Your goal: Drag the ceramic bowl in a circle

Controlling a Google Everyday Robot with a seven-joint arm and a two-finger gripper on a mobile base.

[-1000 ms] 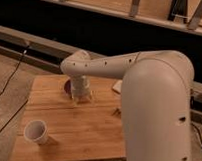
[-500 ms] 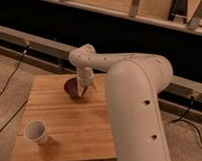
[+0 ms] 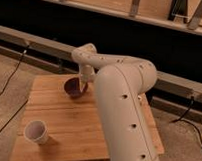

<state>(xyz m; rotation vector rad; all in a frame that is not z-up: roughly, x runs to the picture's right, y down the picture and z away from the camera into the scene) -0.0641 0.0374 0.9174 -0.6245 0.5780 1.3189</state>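
The ceramic bowl (image 3: 73, 87) is small, round and dark purple-brown. It sits on the far part of the wooden table (image 3: 68, 121), left of centre. My gripper (image 3: 84, 86) hangs down from the white arm at the bowl's right rim, touching or reaching into it. The big white arm fills the right half of the view and hides the table's right side.
A white cup (image 3: 35, 132) stands upright near the table's front left corner. A dark rail and a wall run behind the table. Black cables lie on the floor at the left and at the right.
The arm has swung further over, and the gripper has moved down to the bowl's rim. The cup has not moved.
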